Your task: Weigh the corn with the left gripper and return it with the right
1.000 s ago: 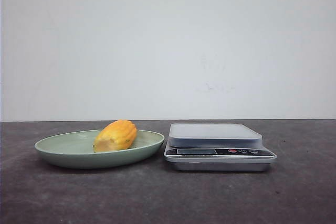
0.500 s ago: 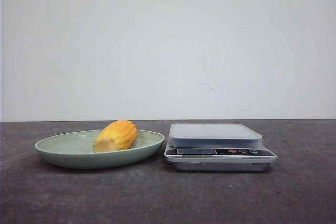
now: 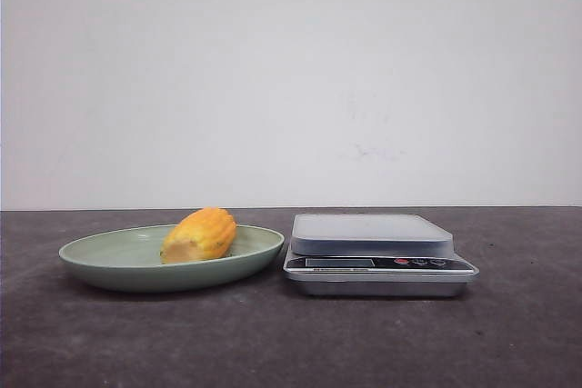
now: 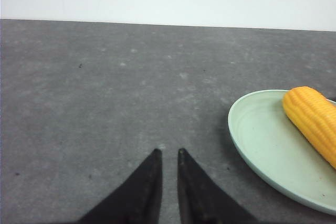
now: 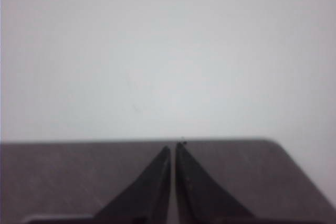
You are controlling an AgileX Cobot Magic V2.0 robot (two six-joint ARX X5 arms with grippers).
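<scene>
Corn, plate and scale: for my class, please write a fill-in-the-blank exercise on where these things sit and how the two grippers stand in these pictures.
1. The corn lies in the green ____.
2. The platform of the scale has ____ on it.
3. In the front view the scale stands to the ____ of the plate.
4. The fingers of the left gripper and the right gripper are nearly ____, holding nothing.

Missing words: plate; nothing; right; closed

Yellow-orange corn (image 3: 199,234), pale-green plate (image 3: 109,261), silver scale (image 3: 377,252).
</scene>
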